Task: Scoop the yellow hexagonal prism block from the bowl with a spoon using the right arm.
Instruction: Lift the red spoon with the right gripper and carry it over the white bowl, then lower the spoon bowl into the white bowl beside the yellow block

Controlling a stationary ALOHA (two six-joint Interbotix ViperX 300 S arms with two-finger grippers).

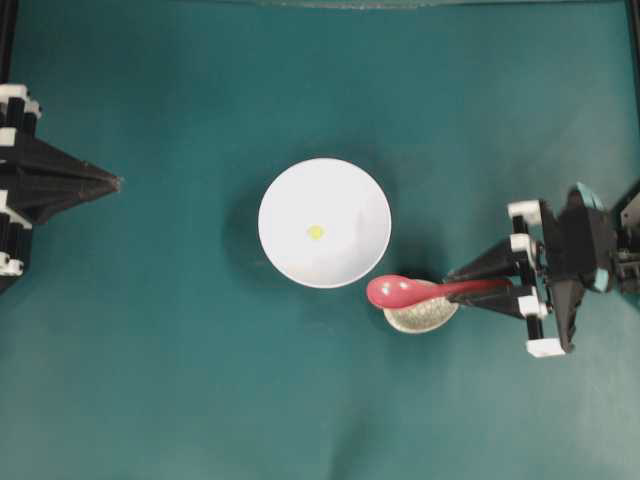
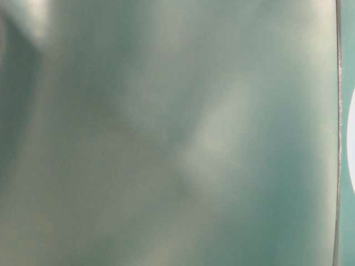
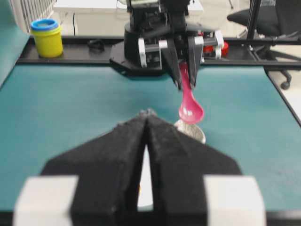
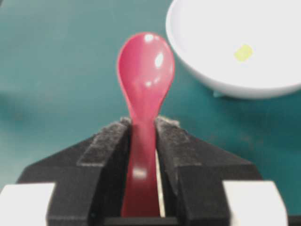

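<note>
Right gripper (image 4: 143,136) is clamped on the handle of the red-pink spoon (image 4: 145,70), its 2 black fingers (image 4: 110,150) pressing the handle from both sides. In the overhead view this right gripper (image 1: 462,285) reaches from the right edge toward the middle, and the spoon (image 1: 395,291) points its oval scoop at the bowl. The scoop sits above the speckled beige dish (image 1: 420,316), which lies on the teal worktop (image 1: 180,380) just beside the bowl's lower right rim. From the left wrist view the spoon (image 3: 190,109) hangs tilted downward, scoop lowest, raised over the speckled dish (image 3: 193,133); whether it touches the dish cannot be told.

The white bowl (image 1: 290,255) stands near the centre of the worktop. The yellow hexagonal prism block (image 1: 315,232) lies inside it, close to the middle of the bowl floor, apart from the spoon. The right wrist view shows the block (image 4: 243,52) in the bowl (image 4: 207,47), up and to the right of the scoop.

The left gripper (image 1: 112,183) is drawn back at the left edge, well apart from the bowl, its fingers (image 3: 117,155) pressed together on nothing.

The table-level view is a blur of green-grey, with only a white sliver at its right edge.
</note>
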